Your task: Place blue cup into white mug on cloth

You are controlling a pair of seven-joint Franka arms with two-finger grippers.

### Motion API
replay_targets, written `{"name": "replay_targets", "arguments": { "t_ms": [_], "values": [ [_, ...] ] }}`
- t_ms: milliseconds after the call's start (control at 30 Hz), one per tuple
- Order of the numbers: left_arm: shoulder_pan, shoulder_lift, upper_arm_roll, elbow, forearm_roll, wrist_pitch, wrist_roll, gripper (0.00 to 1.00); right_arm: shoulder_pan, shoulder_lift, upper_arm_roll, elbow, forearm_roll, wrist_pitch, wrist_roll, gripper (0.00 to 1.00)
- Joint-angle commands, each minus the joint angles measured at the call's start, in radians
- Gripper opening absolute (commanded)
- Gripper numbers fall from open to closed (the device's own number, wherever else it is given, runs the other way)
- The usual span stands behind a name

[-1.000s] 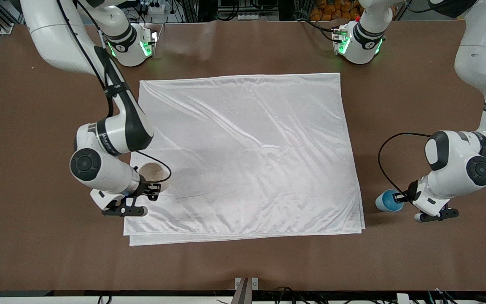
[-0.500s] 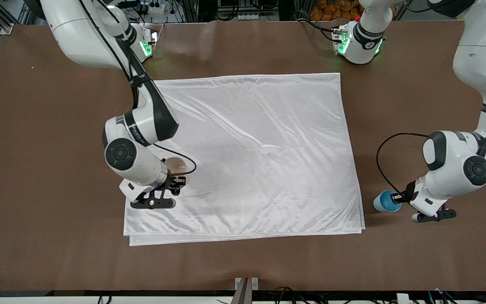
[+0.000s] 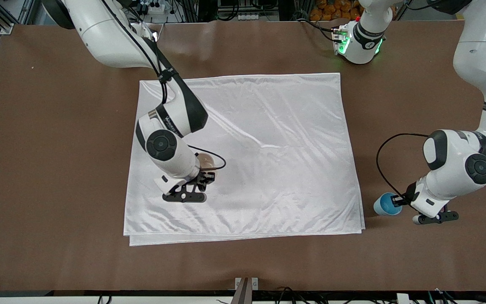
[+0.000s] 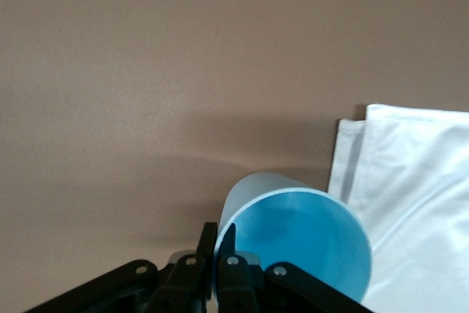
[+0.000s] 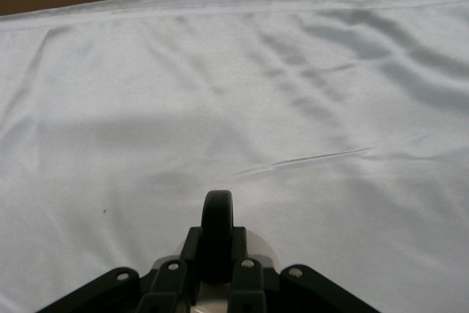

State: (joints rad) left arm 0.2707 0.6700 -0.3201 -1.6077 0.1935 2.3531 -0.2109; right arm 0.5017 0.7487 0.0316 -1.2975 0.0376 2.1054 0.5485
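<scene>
While the right gripper (image 3: 204, 178) is over the cloth (image 3: 276, 139), its fingers are clamped on the black handle (image 5: 218, 231) of the white mug (image 3: 205, 161). The mug sits directly at this gripper, mouth up, and is largely hidden under the wrist in the front view; whether its base touches the cloth cannot be told. Below the gripper, the cloth lies spread and wrinkled on the brown table (image 3: 57, 169).

The left gripper (image 4: 216, 263) is clenched on the rim of the blue cup (image 3: 384, 204), one finger inside the wall and one outside. The cup tilts from this gripper toward the cloth, over bare table just beside the cloth's doubled edge (image 4: 350, 159), on the left arm's side of the table.
</scene>
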Motion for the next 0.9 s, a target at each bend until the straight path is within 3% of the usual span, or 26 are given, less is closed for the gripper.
{"name": "replay_targets", "arguments": {
  "t_ms": [0, 867],
  "values": [
    [-0.011, -0.049, 0.000, -0.012, 0.027, -0.005, -0.013, 0.00, 0.040, 0.076, -0.005, 0.101, 0.008, -0.016, 0.045, 0.00],
    [-0.033, -0.132, -0.054, -0.012, 0.027, -0.054, -0.013, 0.00, 0.161, 0.119, -0.002, 0.115, 0.012, -0.018, 0.188, 0.00]
  ]
}}
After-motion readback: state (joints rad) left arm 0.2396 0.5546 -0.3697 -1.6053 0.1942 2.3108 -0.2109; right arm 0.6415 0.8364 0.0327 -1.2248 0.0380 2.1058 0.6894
